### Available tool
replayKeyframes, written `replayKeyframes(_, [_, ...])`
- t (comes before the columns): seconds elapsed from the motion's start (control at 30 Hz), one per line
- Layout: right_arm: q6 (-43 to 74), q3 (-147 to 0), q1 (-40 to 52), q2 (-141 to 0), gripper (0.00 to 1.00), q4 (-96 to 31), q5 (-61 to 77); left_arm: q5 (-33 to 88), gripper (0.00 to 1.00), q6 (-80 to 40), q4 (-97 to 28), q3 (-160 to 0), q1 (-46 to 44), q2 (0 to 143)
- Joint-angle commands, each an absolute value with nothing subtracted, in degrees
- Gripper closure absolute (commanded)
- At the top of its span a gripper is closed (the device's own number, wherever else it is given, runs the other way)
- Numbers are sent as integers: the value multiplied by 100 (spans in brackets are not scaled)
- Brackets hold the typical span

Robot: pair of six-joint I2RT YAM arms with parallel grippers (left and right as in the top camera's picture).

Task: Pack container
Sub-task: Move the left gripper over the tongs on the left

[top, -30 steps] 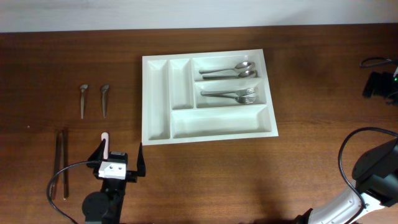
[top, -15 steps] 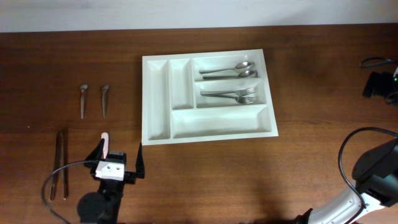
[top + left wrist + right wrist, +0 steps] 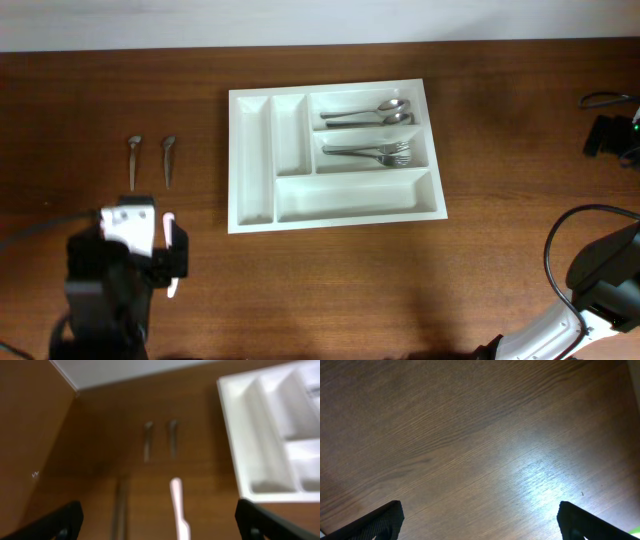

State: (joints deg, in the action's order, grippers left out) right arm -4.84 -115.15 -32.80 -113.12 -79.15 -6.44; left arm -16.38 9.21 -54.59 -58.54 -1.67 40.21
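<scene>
Left hand agape; two spoons, two forks

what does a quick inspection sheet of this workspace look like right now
surface: wooden table, bare, no spills seen
job's things: white tray holds spoons in the top long compartment, forks in the middle one; the other three are empty. loose at left: two small metal utensils, a pink-white utensil
clutter: none at the right edge
end effectors: left end effector open, holding nothing, pink-white utensil on the table ahead; right end effector open over bare wood
cables: loop by the right arm, black cable near the right end effector
surroundings: white wall beyond the far edge
</scene>
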Motion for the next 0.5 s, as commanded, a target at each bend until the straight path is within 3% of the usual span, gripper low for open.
replayKeyframes(0.0, [-513, -11496, -3264, -11292, 1, -7900, -648, -2335, 1, 1085, -5621, -6377, -132, 4790])
replayKeyframes(0.27, [-513, -11496, -3264, -11292, 1, -7900, -648, -2585, 1, 797, -5625, -6512, 21, 5607])
replayKeyframes(0.47, [-513, -11496, -3264, -11292, 1, -7900, -648, -1144, 1, 692, -6296, -6952, 1710, 6313])
